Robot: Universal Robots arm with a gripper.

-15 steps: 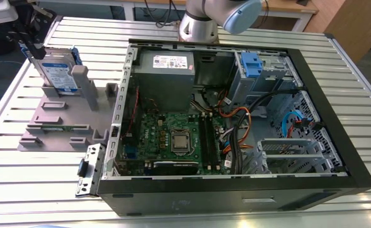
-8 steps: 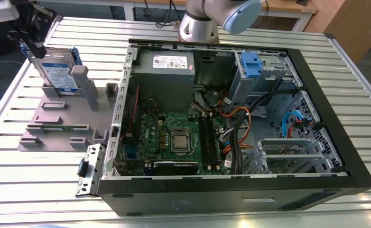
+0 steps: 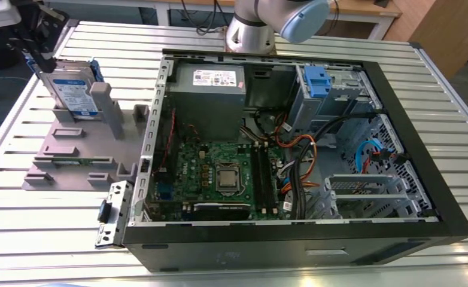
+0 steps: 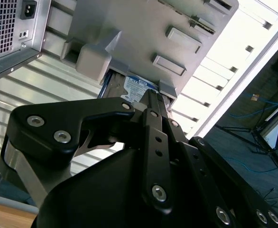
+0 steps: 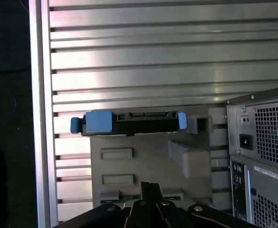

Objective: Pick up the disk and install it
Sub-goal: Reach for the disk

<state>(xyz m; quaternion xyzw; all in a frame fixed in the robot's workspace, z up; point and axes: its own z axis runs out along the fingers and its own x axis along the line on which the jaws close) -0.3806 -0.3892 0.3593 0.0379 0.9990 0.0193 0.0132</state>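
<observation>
Over the grey plastic holder, the black gripper — jaws closed, empty — hangs clear of the upright blue-bracketed silver-grey disk, edge-on in the first wrist view, label hidden.

slatted metal table | on it: grey fixture, open computer case

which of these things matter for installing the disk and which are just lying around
For the job:
disk, upright in the grey holder
tool, shut, apart from the disk
open computer case

Just lying about:
green circuit strip, slotted in the holder
</observation>
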